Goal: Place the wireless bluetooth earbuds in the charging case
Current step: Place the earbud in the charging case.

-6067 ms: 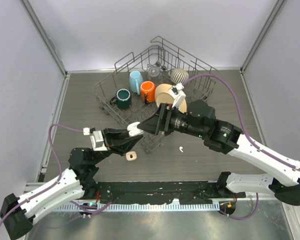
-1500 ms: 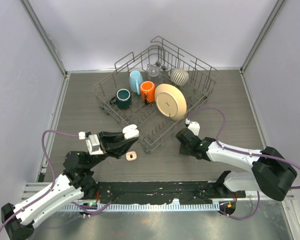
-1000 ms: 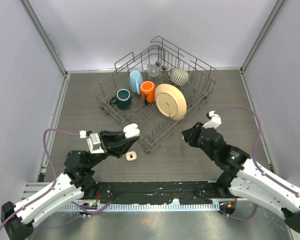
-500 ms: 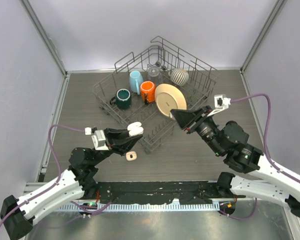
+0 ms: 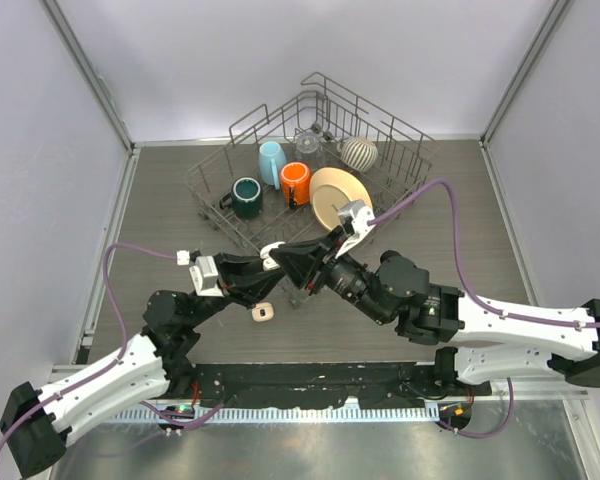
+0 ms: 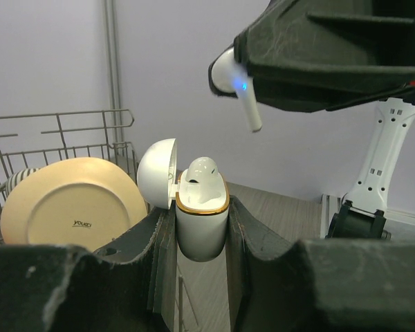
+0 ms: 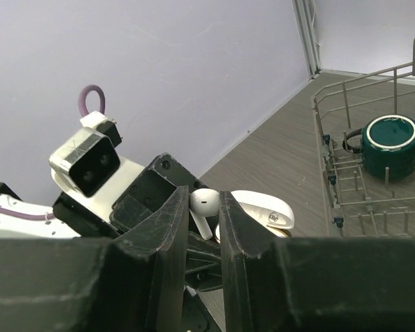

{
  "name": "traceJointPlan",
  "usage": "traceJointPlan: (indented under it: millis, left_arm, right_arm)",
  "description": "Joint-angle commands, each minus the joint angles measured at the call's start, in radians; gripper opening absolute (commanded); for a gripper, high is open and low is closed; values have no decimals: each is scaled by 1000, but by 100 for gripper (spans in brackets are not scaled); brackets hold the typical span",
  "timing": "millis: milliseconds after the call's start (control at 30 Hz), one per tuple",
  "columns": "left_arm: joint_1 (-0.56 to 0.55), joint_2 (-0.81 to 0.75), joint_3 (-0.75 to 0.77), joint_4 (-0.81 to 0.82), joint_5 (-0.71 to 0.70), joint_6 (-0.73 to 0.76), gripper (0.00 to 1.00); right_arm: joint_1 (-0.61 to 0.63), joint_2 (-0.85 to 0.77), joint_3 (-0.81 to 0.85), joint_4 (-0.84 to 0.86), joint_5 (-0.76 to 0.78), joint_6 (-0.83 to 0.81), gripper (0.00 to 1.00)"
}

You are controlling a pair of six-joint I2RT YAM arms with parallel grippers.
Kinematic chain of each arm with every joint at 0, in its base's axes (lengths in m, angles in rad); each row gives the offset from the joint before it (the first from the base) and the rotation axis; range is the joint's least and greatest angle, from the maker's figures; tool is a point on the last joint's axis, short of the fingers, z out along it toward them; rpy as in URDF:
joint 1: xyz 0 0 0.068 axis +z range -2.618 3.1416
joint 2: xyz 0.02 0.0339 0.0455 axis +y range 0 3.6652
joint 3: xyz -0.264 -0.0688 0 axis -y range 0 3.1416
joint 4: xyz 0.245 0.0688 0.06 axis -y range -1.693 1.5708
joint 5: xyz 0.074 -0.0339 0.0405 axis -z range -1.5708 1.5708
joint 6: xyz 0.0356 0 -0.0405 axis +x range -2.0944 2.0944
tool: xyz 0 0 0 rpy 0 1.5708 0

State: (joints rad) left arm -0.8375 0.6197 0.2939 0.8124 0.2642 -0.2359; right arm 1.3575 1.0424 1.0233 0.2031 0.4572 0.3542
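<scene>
The right claw [image 7: 203, 214] is clenched on an earbud [image 7: 206, 202], stem down, above and apart from the case [image 6: 202, 235]. The left claw [image 6: 200, 211] grasps that case upright, lid open, a second earbud [image 6: 203, 173] seated inside, near the dish rack [image 5: 400, 140] on the desk [image 5: 160, 200]

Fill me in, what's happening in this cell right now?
The left tool holds the charging case upright with its lid flipped back. A seated earbud sits in the case. The right tool pinches the second earbud, stem pointing down, in the air above and slightly to one side of the open case. It is not in yet, so lowering it into the free slot looks like the likely next step.
</scene>
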Motion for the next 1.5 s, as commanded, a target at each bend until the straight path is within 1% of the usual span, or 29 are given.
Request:
traceJointPlan:
  millis: [0,133,400,733,1067,1467]
  left_arm:
    - [0,-8,44,71,10,-6,0]
    - [0,-8,44,74,10,-8,0]
    - [0,-17,47,74,12,-14,0]
    - [-2,-20,47,76,18,-26,0]
    - [0,5,57,97,17,-36,0]
    - [0,22,67,123,13,-51,0]
  right_arm:
    - [20,18,49,53,60,-52,1]
    - [32,42,47,47,75,-63,1]
    - [69,91,66,32,175,-123,1]
    - [80,102,37,97,255,-155,1]
    - [84,120,26,116,222,-126,1]
    - [92,134,3,124,253,-135,1]
